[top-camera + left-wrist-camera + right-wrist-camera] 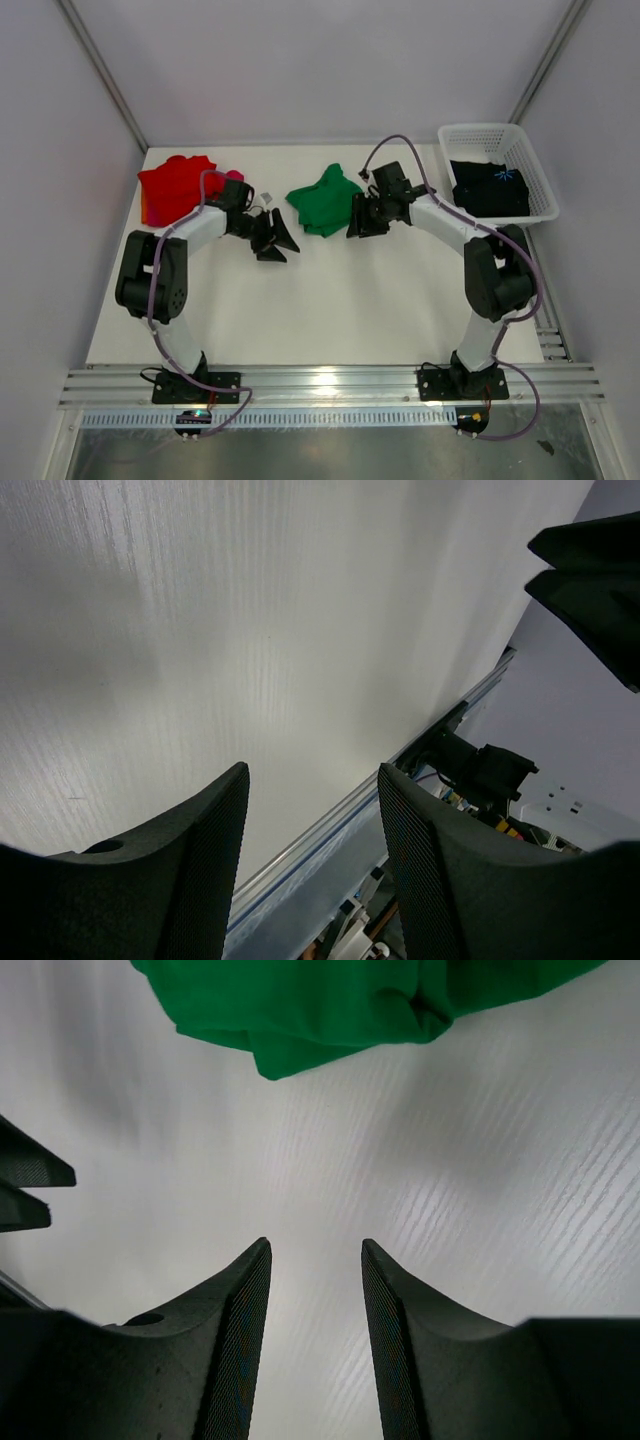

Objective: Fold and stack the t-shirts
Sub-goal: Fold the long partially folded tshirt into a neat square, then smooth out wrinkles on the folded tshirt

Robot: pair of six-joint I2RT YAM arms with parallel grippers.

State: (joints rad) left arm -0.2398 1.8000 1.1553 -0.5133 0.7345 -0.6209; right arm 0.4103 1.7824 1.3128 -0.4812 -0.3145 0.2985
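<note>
- The left end effector (pixel 312 780) stands partly open with nothing between its fingers; its wrist view shows bare table (pixel 350 300) and the metal rail at its edge in the gap.
- It hangs over the table just left of the middle, pointing towards the right arm.
- The right end effector (pixel 315 1250) is likewise parted about halfway and holds nothing.
- In its wrist view the white surface fills the gap, and the edge of the green t-shirt (pixel 325 200) lies just ahead of the fingertips, not touching them.
- The two end effectors face each other, near but apart, with the near edge of the green t-shirt between them.
- The green t-shirt lies in a loosely bunched heap at the middle of the table's far part.
- The red t-shirt (pixel 175 185) lies crumpled at the far left corner, behind the left forearm.
- A bit of the magenta-pink t-shirt (pixel 235 177) shows at the red one's right edge, touching it.
- The black t-shirt (pixel 488 188), with a small blue print on top, lies inside the white lattice basket (pixel 495 130) at the far right corner.
</note>
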